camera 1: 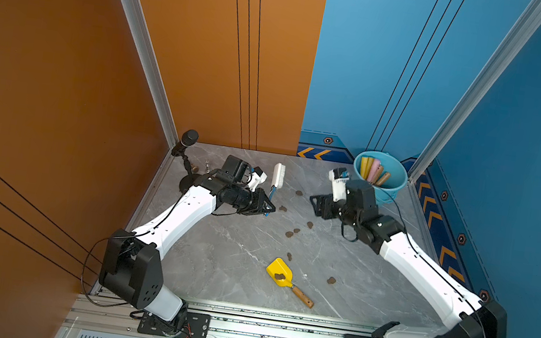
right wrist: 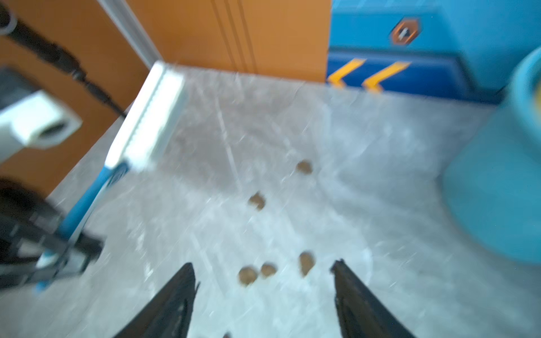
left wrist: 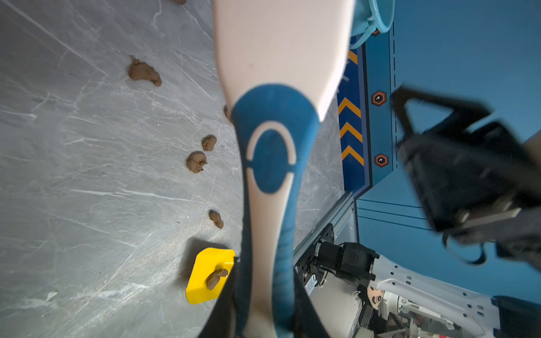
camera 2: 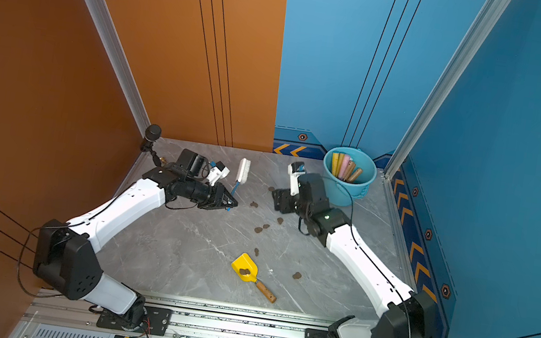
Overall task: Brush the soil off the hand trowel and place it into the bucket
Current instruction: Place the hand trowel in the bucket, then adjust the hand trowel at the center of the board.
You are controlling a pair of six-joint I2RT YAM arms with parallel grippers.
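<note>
The yellow hand trowel [camera 1: 282, 276] [camera 2: 247, 271] with a wooden handle lies flat near the table's front, a lump of soil [camera 1: 279, 277] [left wrist: 216, 278] on its blade. More soil lumps [camera 1: 289, 234] [right wrist: 257, 201] are scattered on the marble top. My left gripper [camera 1: 267, 209] [camera 2: 231, 204] [left wrist: 265, 316] is shut on the blue handle of a white brush [camera 1: 278, 175] [left wrist: 272, 164], held above the table's back left. My right gripper [camera 1: 316, 205] [right wrist: 262, 264] is open and empty, left of the light-blue bucket [camera 1: 399, 187] [camera 2: 330, 182] in the back right corner.
Several tool handles stick up inside the bucket. A black microphone on a stand [camera 1: 190, 139] sits in the back left corner. Orange and blue walls close in the table on three sides. An aluminium rail [camera 1: 276, 325] with both arm bases runs along the front.
</note>
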